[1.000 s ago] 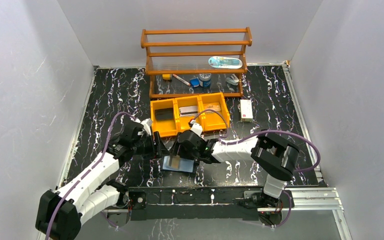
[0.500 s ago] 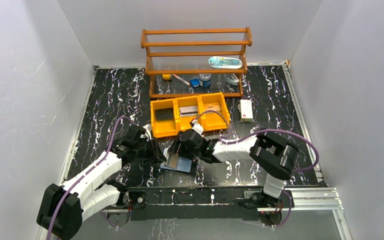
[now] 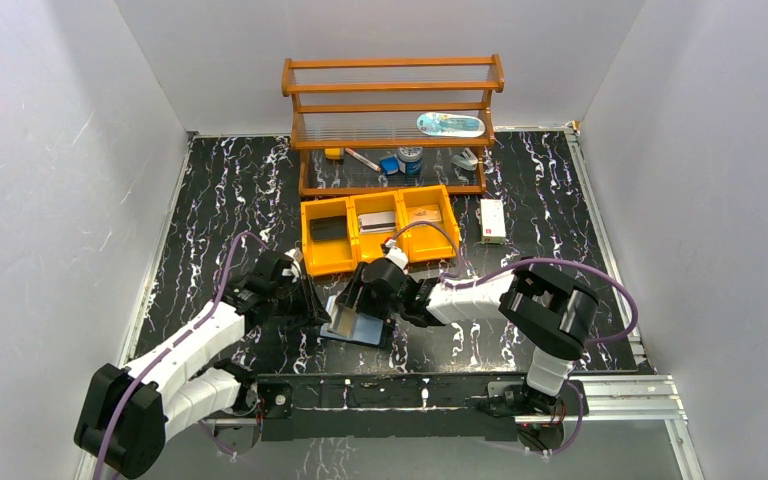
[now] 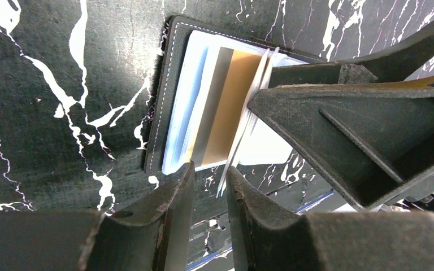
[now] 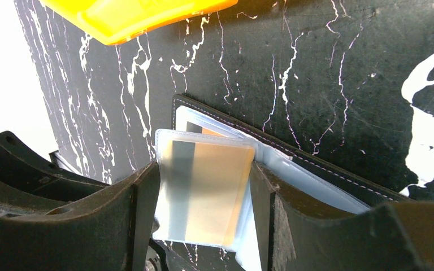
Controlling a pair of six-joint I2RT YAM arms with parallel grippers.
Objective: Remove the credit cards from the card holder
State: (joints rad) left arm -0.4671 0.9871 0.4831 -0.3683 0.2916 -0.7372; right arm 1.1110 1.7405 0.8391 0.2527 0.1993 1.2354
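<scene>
Right gripper (image 5: 203, 189) clamped across tan card (image 5: 209, 169), upright above open holder (image 5: 316, 180). Left gripper (image 4: 210, 175) jaws nearly together, card edge in the gap; contact cannot be told.

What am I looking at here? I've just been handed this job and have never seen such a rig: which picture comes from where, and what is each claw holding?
These are two robot arms bolted at the table's near edge, each ending in a two-finger gripper. The wide picture looks down from above and behind them. The other two come from a camera on each wrist. On the black marbled table sit an open card holder, a yellow bin tray, a wooden shelf and a small white box. The right gripper holds up a clear sleeve of the holder across its width, with a tan card inside. The left gripper has its fingers almost together around a thin sleeve edge. Whether they pinch it I cannot tell.
</scene>
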